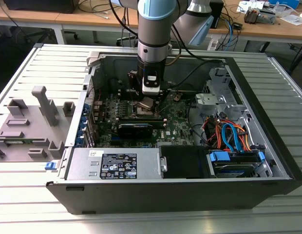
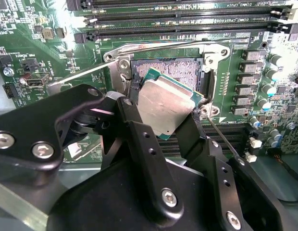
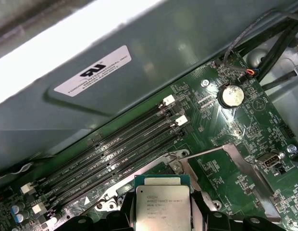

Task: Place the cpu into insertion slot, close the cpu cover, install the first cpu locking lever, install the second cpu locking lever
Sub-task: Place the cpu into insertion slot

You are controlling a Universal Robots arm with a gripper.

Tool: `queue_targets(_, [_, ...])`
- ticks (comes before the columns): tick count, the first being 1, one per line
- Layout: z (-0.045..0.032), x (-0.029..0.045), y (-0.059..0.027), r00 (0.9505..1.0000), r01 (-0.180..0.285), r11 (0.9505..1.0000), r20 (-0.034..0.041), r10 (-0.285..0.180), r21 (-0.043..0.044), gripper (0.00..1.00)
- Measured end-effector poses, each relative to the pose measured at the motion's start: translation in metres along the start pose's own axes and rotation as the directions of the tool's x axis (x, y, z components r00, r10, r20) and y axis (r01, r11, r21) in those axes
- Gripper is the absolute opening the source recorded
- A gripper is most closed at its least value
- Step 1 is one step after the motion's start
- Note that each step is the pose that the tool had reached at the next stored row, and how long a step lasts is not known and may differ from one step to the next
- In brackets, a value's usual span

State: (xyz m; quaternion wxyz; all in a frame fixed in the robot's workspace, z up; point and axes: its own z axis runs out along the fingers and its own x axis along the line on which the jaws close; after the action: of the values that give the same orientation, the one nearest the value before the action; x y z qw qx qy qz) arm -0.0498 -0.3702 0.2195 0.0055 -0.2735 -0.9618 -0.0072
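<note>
Wooden desks (image 1: 273,31) line the back of the room, and a slatted grey metal table (image 1: 24,68) carries an open black computer case (image 1: 190,195). Inside it, the arm's black gripper (image 2: 163,115) is clamped on the cpu (image 2: 161,106), a small flat square chip with a silver-grey top, with a finger on each of two opposite edges. The chip hangs tilted just above the insertion slot (image 2: 173,67), a square socket with a dark middle and silver rim set in the green circuit board (image 2: 24,29). The cpu cover (image 3: 247,175), a thin silver frame plate, lies swung open beside the socket. A thin silver wire lever (image 2: 77,76) angles away, unlatched.
</note>
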Motion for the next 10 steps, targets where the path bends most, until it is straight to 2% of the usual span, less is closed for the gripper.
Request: queue_targets(10, [0.0000,0.0000,0.0000,1.0000,-0.009,1.0000,0.0001,0.009,-0.0002,0.55])
